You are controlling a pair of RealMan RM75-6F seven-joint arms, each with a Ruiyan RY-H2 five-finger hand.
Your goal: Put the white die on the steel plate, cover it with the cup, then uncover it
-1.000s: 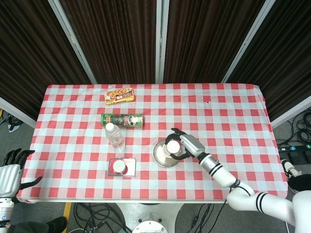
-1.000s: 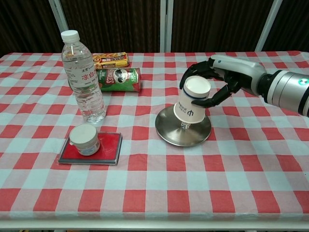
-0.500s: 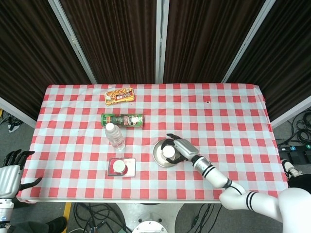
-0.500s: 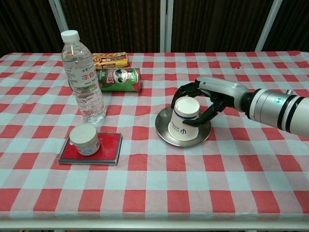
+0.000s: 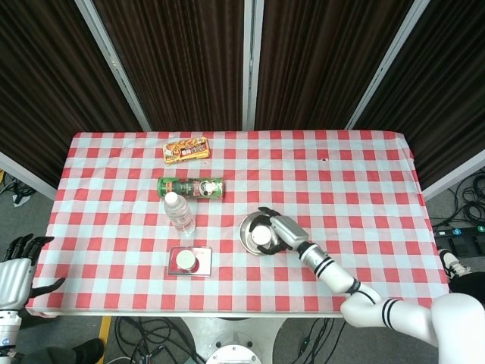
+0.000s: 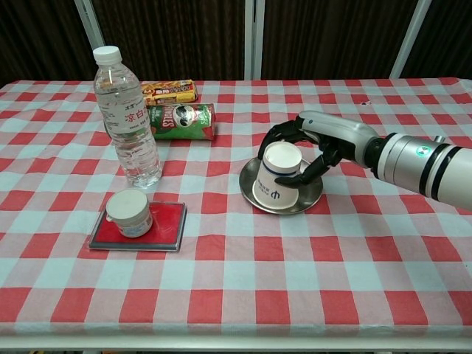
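From the head view, my right hand [image 5: 274, 231] wraps around the inverted white cup [image 5: 260, 236], which sits on the steel plate [image 5: 246, 227] near the table's middle. My left hand [image 5: 15, 269] hangs off the table's left corner, fingers apart, holding nothing.

From the chest view, my right hand [image 6: 313, 147] grips the cup [image 6: 276, 174] from behind and above, fingers curled around its upturned base. The cup stands mouth-down, slightly tilted, on the plate [image 6: 310, 199]. The die is hidden from me.
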